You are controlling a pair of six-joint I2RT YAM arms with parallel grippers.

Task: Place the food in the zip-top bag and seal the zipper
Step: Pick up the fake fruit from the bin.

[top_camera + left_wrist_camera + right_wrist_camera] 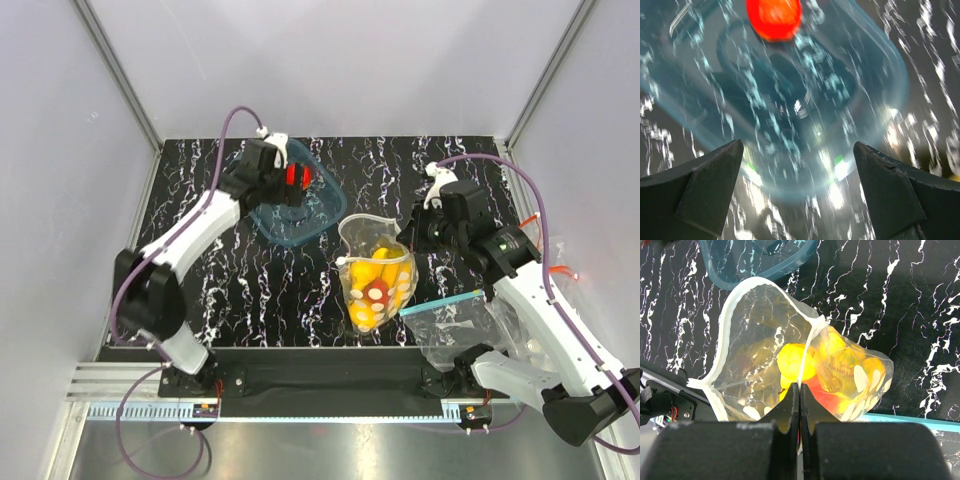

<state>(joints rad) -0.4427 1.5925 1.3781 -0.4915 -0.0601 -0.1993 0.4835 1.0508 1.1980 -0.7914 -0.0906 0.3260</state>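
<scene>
Back wall (340, 60): was a plain, pale grey-white panel with a matt face.
Left wall (50, 200): was the same pale panel, running from the back corner to the near edge.
Right wall (590, 150): matched it, with a faint lilac tint.
Posts (115, 70): were silver metal bars at both back corners.
Table (400, 165): had a black top with white marble-like veins and reached from wall to wall.
Bar (330, 378): was black and lay along the table's near edge.
Strip (330, 412): was pale, finely marked, and lay just below the bar.
Rail (100, 385): was ribbed silver metal at the near left.
Sheet (330, 455): was brushed grey metal with a dull sheen.
Light: was soft and even, casting only faint shadows.
</scene>
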